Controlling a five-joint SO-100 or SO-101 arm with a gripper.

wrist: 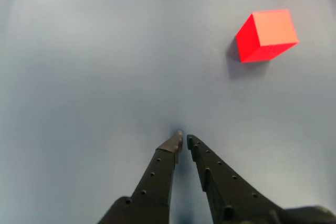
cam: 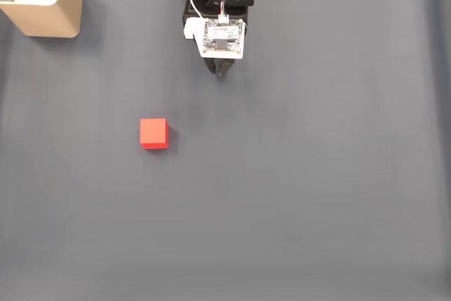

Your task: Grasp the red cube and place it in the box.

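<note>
A dull slate-grey mat (cam: 303, 195), smooth and faintly creased, covers the whole work surface in the fixed view; a thin white strip shows along its far edge at the top of that view.

Taking the small bright red plain-faced cube (cam: 153, 134) as the landmark: it sits flat on the mat, on its own. The tan cardboard-coloured box with rounded corners and white lining (cam: 44, 1) stands well apart from the cube, toward the upper left corner of the fixed view, cut by the frame edge, with crumpled white material showing inside. The black arm with a white circuit board on its wrist (cam: 223, 37) is above and to the right of the cube in the same view, with red and white wires looping into the board. No writing on the board can be read.

The wrist view adds what the fixed view hides: the black two-finger gripper (wrist: 184, 139) points across bare mat, its perforated fingers (wrist: 157, 174) drawn nearly together with only a thin slit at the tips, holding nothing. There the cube (wrist: 266, 35) lies to the upper right of the tips, well apart, casting a soft shadow.
</note>
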